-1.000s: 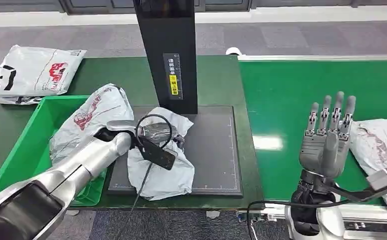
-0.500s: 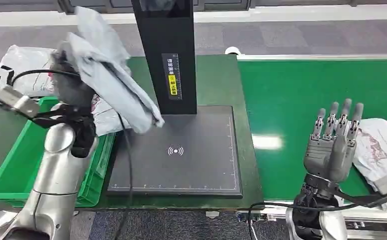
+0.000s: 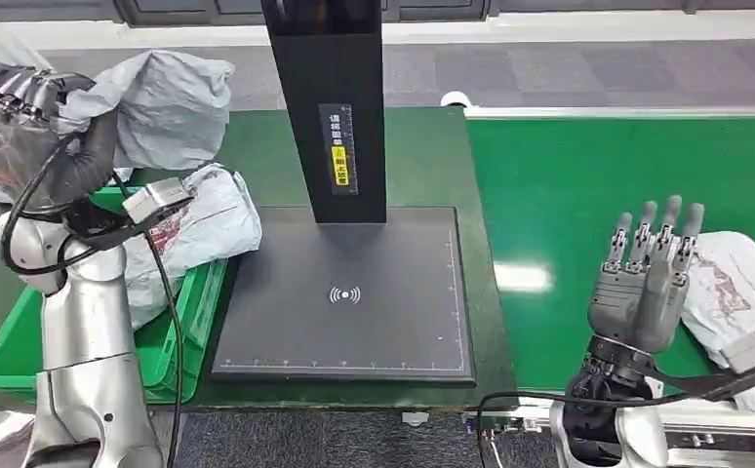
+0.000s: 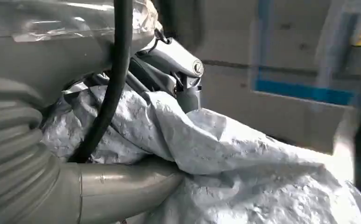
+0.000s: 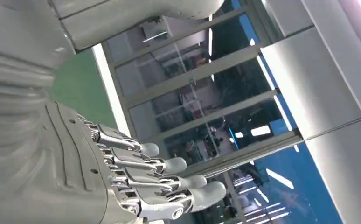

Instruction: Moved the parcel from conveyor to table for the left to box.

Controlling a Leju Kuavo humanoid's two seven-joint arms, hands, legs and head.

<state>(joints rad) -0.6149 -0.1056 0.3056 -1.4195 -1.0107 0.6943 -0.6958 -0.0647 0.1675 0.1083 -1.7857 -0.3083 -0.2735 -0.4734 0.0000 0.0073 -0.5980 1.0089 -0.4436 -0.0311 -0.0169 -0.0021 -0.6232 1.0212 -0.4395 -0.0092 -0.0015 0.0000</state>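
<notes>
- The grey parcel (image 3: pixel 164 102) is held up in the air at the far left, above the far end of the green box (image 3: pixel 22 336).
- The left hand (image 3: pixel 22 127) grips it, fingers (image 4: pixel 188 77) closed into the crumpled plastic.
- Another white bag (image 3: pixel 193 229) lies in the box, its right end hanging over the rim.
- To the right of the box sits a black scanner pad (image 3: pixel 393 312) with a black post (image 3: pixel 325 107).
- The right hand (image 3: pixel 647 273) stands upright over the green conveyor (image 3: pixel 569 195), fingers spread, holding nothing.
- A white parcel (image 3: pixel 739 292) lies on the belt just right of it.
</notes>
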